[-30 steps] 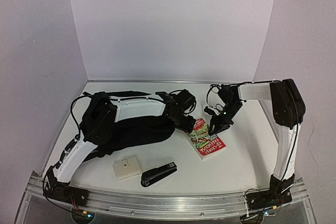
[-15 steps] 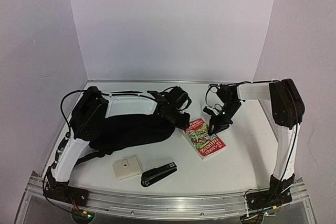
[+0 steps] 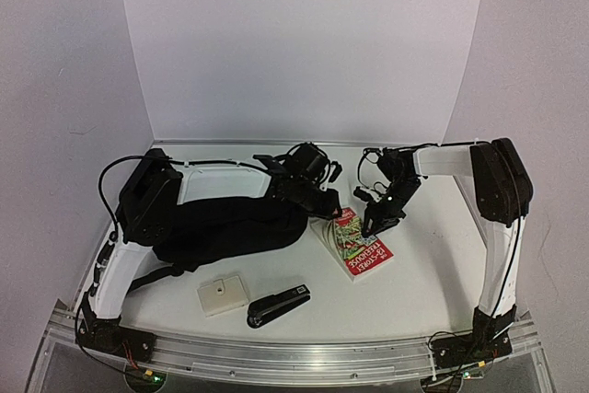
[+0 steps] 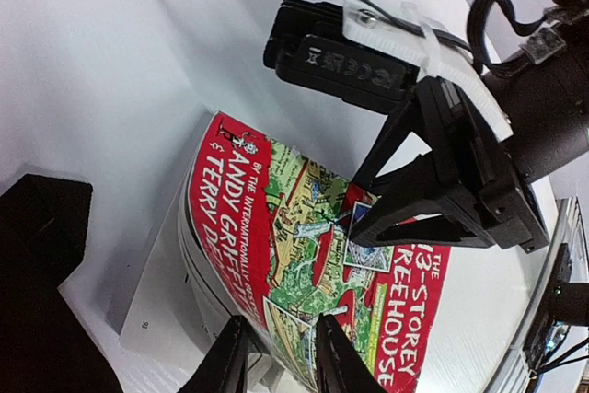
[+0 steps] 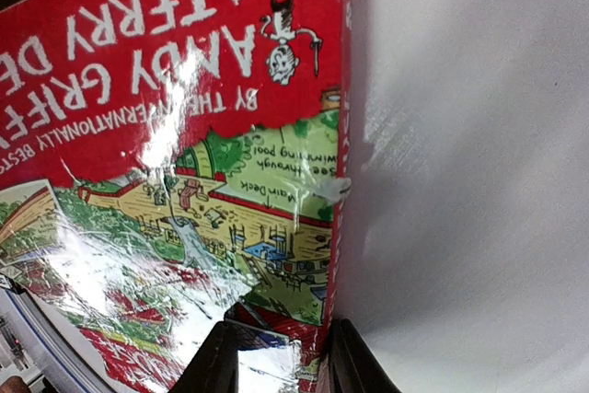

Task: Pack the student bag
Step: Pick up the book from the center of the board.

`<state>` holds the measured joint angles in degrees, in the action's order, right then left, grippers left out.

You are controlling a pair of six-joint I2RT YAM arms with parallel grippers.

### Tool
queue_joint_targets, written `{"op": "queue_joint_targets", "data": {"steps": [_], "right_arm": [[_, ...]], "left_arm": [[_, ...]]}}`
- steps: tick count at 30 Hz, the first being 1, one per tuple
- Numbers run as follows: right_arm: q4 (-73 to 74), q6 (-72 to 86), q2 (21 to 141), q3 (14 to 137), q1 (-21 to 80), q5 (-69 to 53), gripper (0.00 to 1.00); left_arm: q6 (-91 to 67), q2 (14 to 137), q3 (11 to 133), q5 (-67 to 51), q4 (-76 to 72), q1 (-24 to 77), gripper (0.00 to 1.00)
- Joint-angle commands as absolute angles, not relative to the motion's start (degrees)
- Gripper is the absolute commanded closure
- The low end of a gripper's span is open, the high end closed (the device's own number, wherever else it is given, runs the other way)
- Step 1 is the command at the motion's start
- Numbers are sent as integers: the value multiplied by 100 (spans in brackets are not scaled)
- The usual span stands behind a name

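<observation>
Gripping the book (image 4: 304, 255): left gripper (image 4: 276, 361) and right gripper (image 5: 281, 356), each clamped on an edge.
Student bag (image 3: 230, 227): beside the book; soft, floppy, likely light; best pinched at a zipper edge.

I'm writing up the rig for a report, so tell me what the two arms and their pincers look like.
Both the left arm and the right arm have white link shells, bulky black joint housings and thin black cables looping loose. The right pincer is black with angular open-frame fingers, a white bracket above it. The left pincer is black too.
</observation>
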<state>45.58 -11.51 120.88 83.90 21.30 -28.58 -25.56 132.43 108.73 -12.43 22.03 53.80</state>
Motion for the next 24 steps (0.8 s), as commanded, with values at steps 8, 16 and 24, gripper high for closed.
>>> {"op": "queue_joint_targets", "data": {"steps": [8,16,24], "right_arm": [[4157,-1143,12517,8193,2310,-2359,68],[4158,-1098,12530,8304,2309,-2399,67],[4165,-1059,12499,8396,2305,-2449,66]], "left_arm": [[-3162,13528,10945,-1389,2658,5074,68],[-3160,13292,10556,-2105,1836,5071,73],[-3129,13430,10753,-2420,1842,5072,85]]}}
